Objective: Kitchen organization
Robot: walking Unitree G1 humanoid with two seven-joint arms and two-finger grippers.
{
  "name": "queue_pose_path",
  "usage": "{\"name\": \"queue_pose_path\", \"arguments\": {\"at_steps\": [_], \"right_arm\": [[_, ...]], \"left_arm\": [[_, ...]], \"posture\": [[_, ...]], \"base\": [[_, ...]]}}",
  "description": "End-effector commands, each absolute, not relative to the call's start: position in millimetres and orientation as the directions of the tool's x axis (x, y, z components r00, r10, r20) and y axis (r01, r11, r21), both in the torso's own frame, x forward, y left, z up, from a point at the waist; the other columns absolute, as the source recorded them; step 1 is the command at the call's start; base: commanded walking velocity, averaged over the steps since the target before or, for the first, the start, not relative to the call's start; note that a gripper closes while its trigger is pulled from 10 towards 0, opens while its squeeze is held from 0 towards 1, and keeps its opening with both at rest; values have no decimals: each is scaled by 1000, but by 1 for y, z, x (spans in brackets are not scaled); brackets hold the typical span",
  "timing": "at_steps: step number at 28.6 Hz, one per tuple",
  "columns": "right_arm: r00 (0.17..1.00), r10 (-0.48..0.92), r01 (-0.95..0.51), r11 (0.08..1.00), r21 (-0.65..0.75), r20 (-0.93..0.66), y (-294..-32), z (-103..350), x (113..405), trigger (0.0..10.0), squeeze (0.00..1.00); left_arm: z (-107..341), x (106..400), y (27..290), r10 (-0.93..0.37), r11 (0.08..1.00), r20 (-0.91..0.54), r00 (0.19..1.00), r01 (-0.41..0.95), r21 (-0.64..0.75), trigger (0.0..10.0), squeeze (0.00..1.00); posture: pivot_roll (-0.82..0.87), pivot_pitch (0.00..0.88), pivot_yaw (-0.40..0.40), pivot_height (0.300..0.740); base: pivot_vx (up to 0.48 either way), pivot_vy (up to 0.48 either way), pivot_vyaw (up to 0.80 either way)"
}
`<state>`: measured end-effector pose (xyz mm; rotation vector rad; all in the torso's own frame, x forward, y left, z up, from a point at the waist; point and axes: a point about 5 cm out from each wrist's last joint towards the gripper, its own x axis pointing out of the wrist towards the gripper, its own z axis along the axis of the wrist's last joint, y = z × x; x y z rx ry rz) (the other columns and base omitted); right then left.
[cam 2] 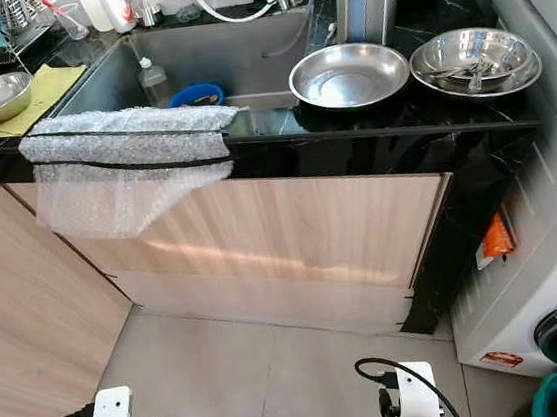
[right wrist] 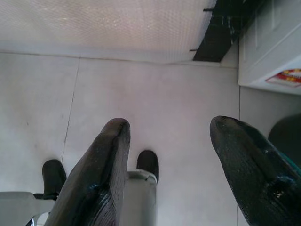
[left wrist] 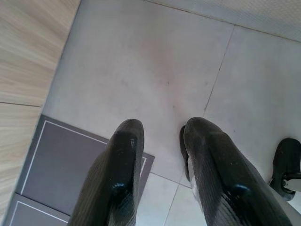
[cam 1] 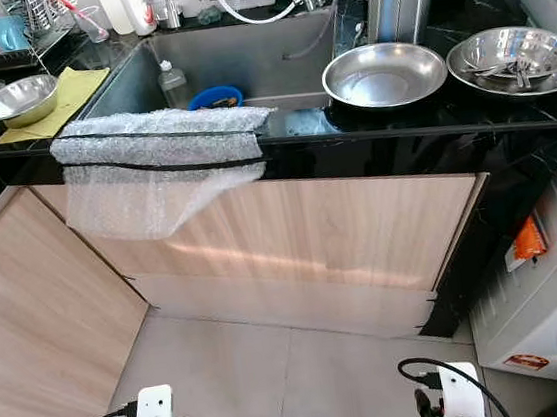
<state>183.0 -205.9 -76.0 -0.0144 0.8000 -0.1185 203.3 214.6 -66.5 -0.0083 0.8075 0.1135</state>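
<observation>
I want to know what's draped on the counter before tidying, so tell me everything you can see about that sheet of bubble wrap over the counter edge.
The clear bubble wrap sheet looks like thin, translucent plastic covered in small air pockets. It lies crumpled over the front edge of the black stone countertop, just in front of the steel sink. Part rests on top; the rest hangs down over the light wood cabinet front, ending in an uneven, slanted lower edge. Two dark lines, apparently the counter's edges, show through it.

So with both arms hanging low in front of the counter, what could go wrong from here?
The bubble wrap draped over the counter edge hangs loose, so a rising left pincer may snag it and drag it off. The steel pan sits close to the counter's front edge and could be knocked down. The cable looped by the right pincer might catch.
</observation>
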Motion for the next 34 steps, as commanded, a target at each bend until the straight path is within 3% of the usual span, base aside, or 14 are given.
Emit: {"name": "queue_pose_path", "arguments": {"at_steps": [1,34], "right_arm": [[685,-86,70,996,-51,-724,-203,-77,182,10000,0],[678,-55,10,998,-65,-733,-205,-77,183,10000,0]], "left_arm": [[-71,196,216,108,991,-748,655,-129,31,10000,0],[-82,177,209,104,987,-787,609,-159,8,10000,0]], "posture": [[-83,112,78,740],[-92,88,25,740]], "base": [[0,0,0],[0,0,0]]}}
